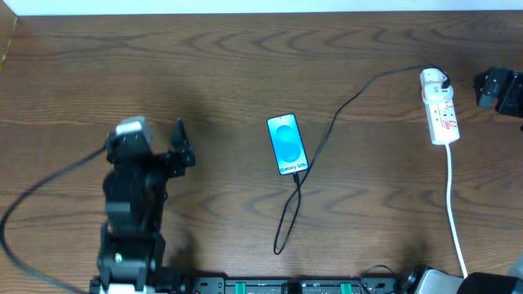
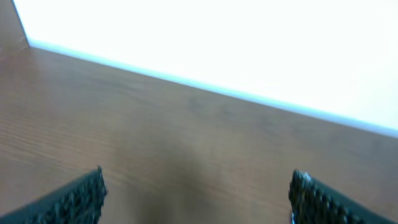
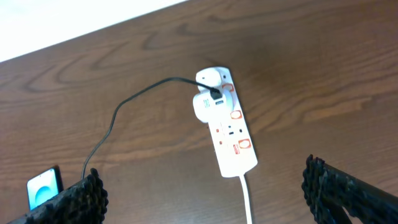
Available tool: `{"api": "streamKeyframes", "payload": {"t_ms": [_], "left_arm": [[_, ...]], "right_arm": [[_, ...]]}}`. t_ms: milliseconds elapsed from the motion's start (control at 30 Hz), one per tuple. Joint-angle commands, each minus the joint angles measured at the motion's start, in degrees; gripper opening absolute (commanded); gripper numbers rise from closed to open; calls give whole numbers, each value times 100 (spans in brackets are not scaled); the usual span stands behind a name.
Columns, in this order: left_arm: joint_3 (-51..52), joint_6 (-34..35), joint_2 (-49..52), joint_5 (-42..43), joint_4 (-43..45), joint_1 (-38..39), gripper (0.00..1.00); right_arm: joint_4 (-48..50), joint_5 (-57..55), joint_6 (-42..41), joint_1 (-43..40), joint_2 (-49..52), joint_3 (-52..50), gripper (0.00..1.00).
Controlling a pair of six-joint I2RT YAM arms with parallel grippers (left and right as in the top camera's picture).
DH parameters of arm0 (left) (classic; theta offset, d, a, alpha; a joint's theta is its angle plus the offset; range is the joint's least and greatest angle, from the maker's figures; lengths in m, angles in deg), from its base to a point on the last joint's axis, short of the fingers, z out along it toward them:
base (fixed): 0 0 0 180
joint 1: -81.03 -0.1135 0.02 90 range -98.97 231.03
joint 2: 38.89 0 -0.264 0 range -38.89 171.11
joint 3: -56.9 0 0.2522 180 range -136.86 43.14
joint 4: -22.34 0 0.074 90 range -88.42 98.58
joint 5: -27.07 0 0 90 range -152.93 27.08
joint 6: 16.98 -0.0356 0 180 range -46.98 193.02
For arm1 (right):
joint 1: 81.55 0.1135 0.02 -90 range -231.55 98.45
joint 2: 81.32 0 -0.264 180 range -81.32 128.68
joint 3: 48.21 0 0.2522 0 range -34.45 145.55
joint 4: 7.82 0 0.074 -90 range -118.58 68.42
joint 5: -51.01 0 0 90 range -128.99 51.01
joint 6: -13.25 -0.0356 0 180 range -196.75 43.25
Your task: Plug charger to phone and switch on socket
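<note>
Evidently the charger (image 3: 124, 103) is thin, limp, light; pinch its stiffer tip by the phone (image 1: 287, 144). Left pincer (image 2: 196, 193) and right pincer (image 3: 202, 199) gape, empty.

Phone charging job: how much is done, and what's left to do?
Done: the white plug sits in the socket. The charger reaches the phone at its bottom edge; whether it's pushed in, I can't tell. In hand: nothing; left gripper and right gripper are both open, the right near the socket. Left: probably the socket switch.
</note>
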Motion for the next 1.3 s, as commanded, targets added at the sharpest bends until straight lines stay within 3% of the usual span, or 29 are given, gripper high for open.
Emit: {"api": "streamKeyframes", "payload": {"t_ms": [0, 233, 400, 600, 833, 933, 1267], "left_arm": [[673, -98, -643, -28, 658, -157, 94], [2120, -101, -1921, -13, 2087, -367, 94], [2857, -98, -2570, 13, 2291, -446, 94], [2898, -162, -2885, 79, 1469, -575, 94], [2898, -1274, -3314, 621, 313, -577, 94], [2898, -1425, -3394, 627, -190, -577, 94], [2898, -1360, -3379, 634, -164, -577, 94]], "right_arm": [[-7, 11, -63, 33, -39, 20, 99], [-7, 11, -63, 33, -39, 20, 99], [-7, 11, -63, 33, -39, 20, 99], [-7, 11, -63, 33, -39, 20, 99], [-7, 11, -63, 33, -39, 20, 99], [-7, 11, -63, 33, -39, 20, 99], [-7, 11, -63, 33, -39, 20, 99]]}}
